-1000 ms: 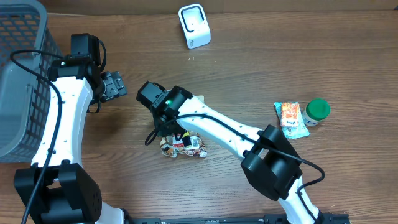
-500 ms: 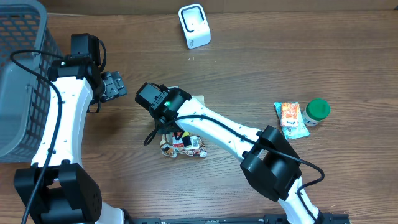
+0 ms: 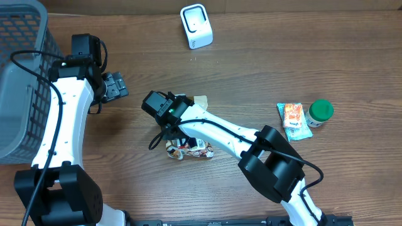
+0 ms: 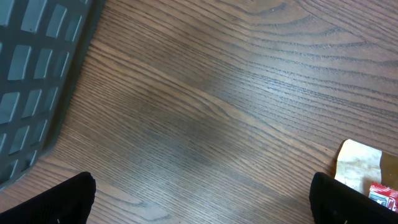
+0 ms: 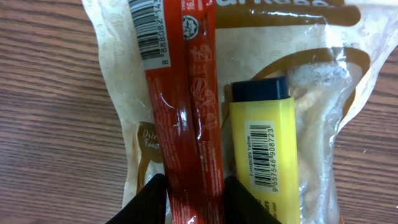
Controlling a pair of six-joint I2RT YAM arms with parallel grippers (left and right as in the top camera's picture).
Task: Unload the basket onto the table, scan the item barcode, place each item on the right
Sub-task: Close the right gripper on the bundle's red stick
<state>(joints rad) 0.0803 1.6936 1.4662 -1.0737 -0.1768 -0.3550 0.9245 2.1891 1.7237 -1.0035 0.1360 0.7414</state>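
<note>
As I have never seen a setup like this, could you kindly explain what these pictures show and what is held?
These are two white robot arms at a wooden table, each ending in a two-finger gripper. One picture looks down from above; the other two come from cameras on the wrists. On the table are a grey basket, a white device, probably the scanner, an orange packet, a green-lidded jar and a small pile of goods. The left gripper is open and empty. The right gripper is part open over a red stick packet, not yet holding it, which lies beside a yellow barcoded item on a beige bag.
</note>
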